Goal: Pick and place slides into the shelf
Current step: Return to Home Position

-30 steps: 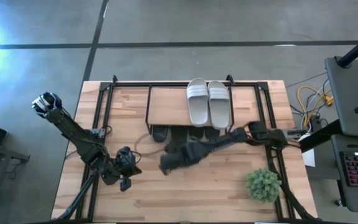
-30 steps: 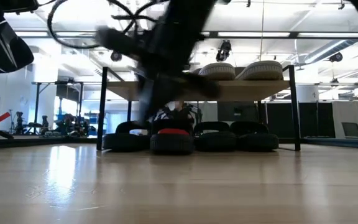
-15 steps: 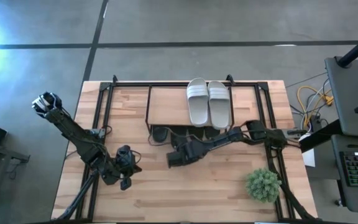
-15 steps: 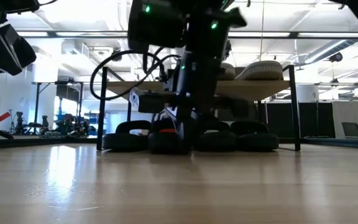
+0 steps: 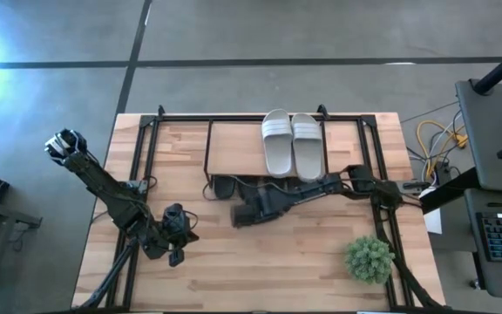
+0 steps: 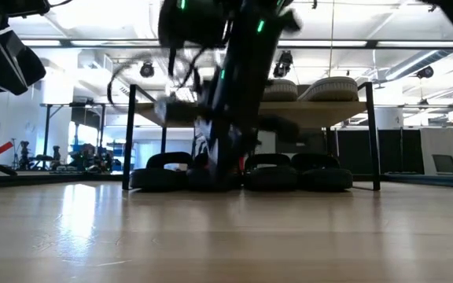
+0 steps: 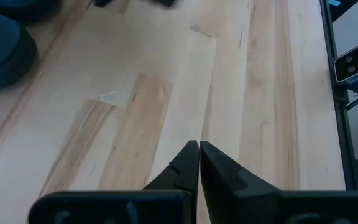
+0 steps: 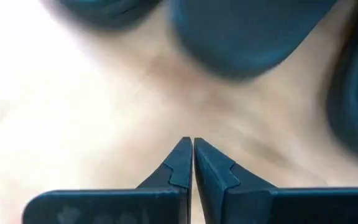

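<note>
The shelf [image 5: 234,144] stands at the table's far middle. Two light slides [image 5: 292,145] lie side by side on its wood top [image 6: 250,112]. Dark slides [image 6: 297,174] sit in a row on the tabletop under it, and their toes show at its front edge [image 5: 225,186]. My right gripper [image 5: 239,218] is shut, low over the table just in front of that row. Its wrist view shows dark slides [image 8: 247,37] close ahead of the shut fingertips [image 8: 192,146], with bare wood between. My left gripper [image 7: 199,149] is shut and waits at the table's near left [image 5: 178,244].
A small green plant [image 5: 369,259] stands near the table's near right corner. Black frame tubes [image 5: 146,148] run along the table's left and right sides. Cables [image 5: 438,139] lie off the right edge. Bare wood [image 5: 260,270] stretches in front of the shelf.
My right gripper has gone down from above the table and moved a little toward the far edge, up to the row of dark slides under the shelf. It is blurred in the low view. The light slides on top have stayed put.
</note>
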`<state>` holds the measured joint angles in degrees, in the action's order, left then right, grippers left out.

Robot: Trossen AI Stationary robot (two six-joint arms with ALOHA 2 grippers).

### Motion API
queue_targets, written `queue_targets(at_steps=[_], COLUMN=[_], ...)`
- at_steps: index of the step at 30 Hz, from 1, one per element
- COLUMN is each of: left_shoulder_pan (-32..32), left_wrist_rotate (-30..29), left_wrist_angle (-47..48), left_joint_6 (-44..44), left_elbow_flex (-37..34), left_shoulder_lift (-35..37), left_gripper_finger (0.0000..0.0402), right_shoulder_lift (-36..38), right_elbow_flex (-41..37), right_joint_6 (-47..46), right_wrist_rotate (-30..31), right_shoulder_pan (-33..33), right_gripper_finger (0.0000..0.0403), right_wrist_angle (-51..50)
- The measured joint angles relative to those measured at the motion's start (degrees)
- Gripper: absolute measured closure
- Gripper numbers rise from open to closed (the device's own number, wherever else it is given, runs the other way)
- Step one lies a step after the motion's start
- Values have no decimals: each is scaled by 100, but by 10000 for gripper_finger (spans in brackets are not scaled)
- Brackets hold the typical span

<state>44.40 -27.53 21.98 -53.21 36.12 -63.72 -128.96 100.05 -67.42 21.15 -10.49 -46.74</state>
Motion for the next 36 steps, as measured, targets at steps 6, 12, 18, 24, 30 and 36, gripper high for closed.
queue_targets(at_steps=[6,12,18,24,30,36], left_shoulder_pan=[-40,-625,-1607,-1915,-1919,-2290], left_wrist_rotate=[-375,167,1068,763,789,1721], left_wrist_angle=[-41,-1165,-2758,-3146,-3266,-5548], left_joint_6=[-51,657,2215,2986,1640,2625], left_elbow_flex=[0,84,208,156,89,49], left_shoulder_lift=[0,300,1146,1784,1792,566], left_gripper_finger=[402,402,402,402,402,402], right_shoulder_lift=[740,1981,3561,4125,4471,4702], right_elbow_flex=[0,4,8,4,-66,-1373], right_joint_6=[128,923,-532,768,20,506], right_wrist_rotate=[-24,105,2010,4338,3492,2536], right_shoulder_pan=[-912,-1724,-2135,-3317,-3750,-3411], right_gripper_finger=[394,394,394,394,394,394], right_wrist_angle=[301,75,-700,-353,-927,339])
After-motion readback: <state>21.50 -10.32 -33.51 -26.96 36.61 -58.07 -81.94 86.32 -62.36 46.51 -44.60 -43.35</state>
